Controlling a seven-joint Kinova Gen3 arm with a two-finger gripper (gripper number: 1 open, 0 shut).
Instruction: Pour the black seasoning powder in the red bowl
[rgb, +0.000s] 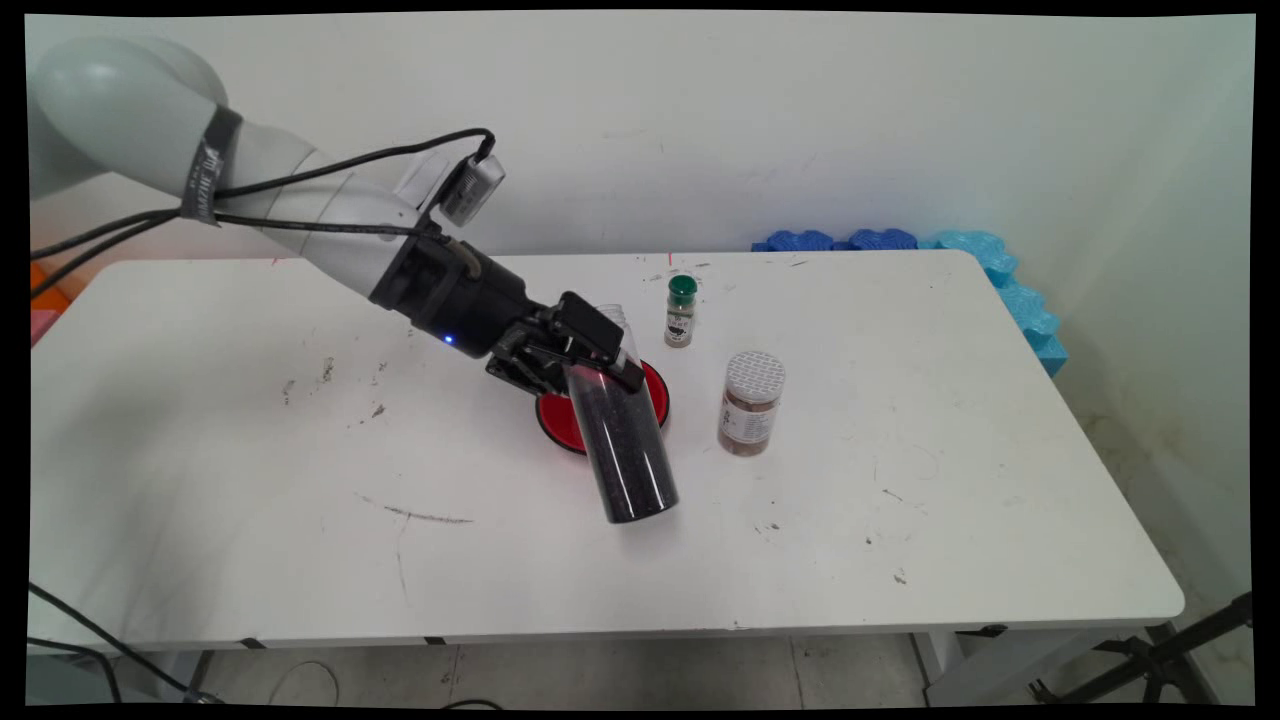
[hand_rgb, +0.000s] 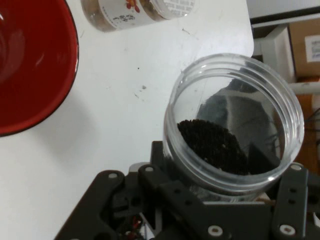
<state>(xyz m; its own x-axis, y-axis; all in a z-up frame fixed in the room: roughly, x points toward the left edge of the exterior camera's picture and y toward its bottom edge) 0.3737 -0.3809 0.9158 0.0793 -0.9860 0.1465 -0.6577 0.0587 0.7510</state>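
The black two-finger gripper (rgb: 585, 355) sits just left of the frame's centre in the main view, clamped on a clear plastic jar (rgb: 625, 440) of dark granules; the jar is open-mouthed and tilted, its base slanting toward lower right; in the hand view its round mouth (hand_rgb: 235, 120) fills the centre right, the dark contents lying against the lower wall. Directly behind the jar lies a red bowl (rgb: 553, 418), partly hidden; right of it stands a white-lidded jar (rgb: 750, 403) of brown contents; farther up stands a small green-capped bottle (rgb: 680, 311); all rest on the white table (rgb: 250, 480); blue foam (rgb: 1010, 280) lies at its upper right corner.
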